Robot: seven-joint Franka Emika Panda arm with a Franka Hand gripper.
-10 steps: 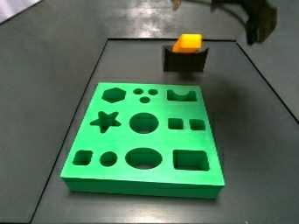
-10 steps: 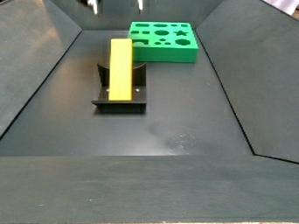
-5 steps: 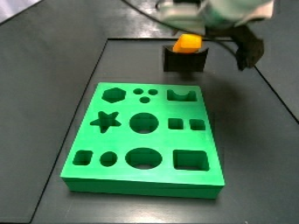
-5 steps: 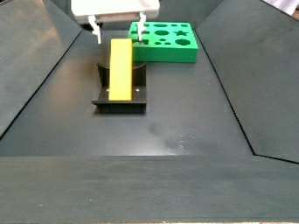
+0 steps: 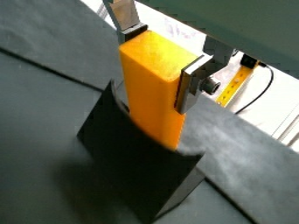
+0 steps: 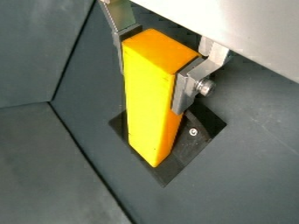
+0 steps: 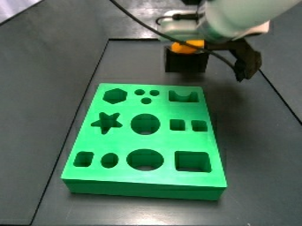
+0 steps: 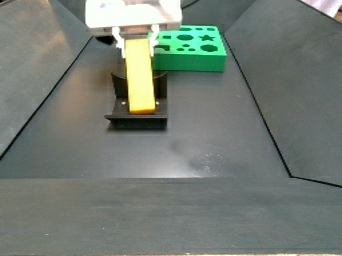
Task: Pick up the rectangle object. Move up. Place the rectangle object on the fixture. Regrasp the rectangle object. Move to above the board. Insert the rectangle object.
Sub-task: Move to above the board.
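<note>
Straddling the long orange-yellow rectangular block (image 5: 155, 87), the two-finger gripper (image 6: 159, 48) has a flat silver finger (image 5: 194, 77) against each side of the block's upper end — pressed close in both wrist views. Below the gripper, the block stands in the small dark notched fixture (image 8: 135, 110). The bright green board (image 7: 145, 137) with shaped cut-outs sits apart — beyond the gripper in a side view (image 8: 190, 47).

In a side view, the green board (image 7: 147, 139) is seen lying flat on the dark bench (image 7: 48, 106). Beyond its far edge, the dark fixture (image 7: 184, 60) is being covered from above by the end effector (image 7: 186, 40), with the orange rectangle object (image 7: 183, 44) partly showing.
</note>
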